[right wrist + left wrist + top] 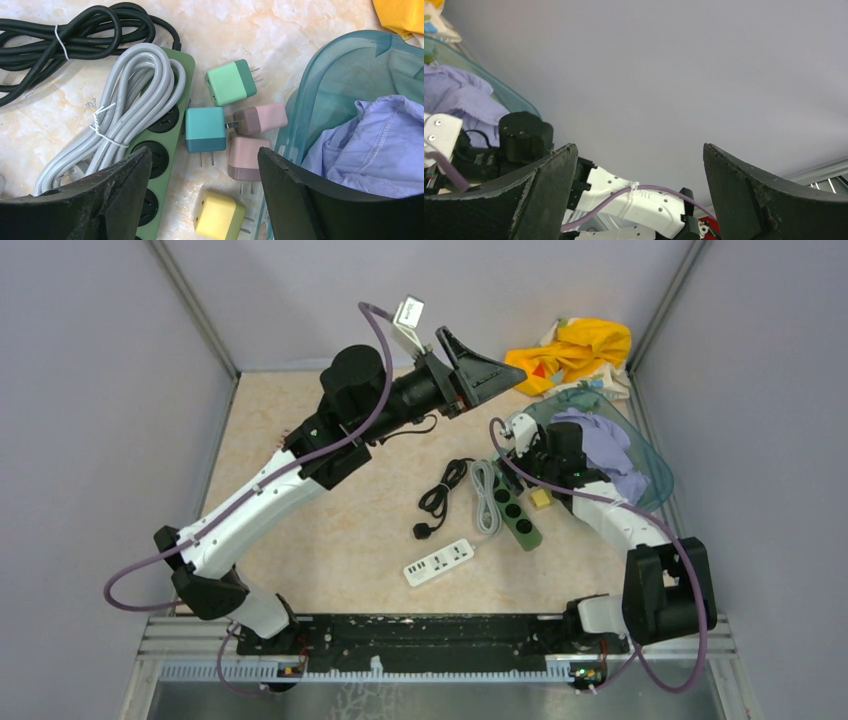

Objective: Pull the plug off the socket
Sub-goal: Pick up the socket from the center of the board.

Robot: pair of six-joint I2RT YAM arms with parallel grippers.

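- The right jaws hang spread and empty, low over the counter [310, 30]. The left jaws, also spread and empty, are raised high and face the wall [674, 60], so the right arm is far nearer.
- The strip [156, 150] lies left of the right jaws, its near end under the left finger. In the wrist view its long axis runs from far right to near left.
- Three of its sockets show, all bare. A coiled cord [130, 100] covers the far end, so I cannot tell what sits there.
- The teal plug [205, 129] lies flat, right against the strip's right edge and in line with the gap of the jaws. Its prongs and long axis point back toward the jaws.
- Other loose plugs [231, 82] lie just beside it.
- By my reading the right jaws have yet to close, so the pull is not done yet.
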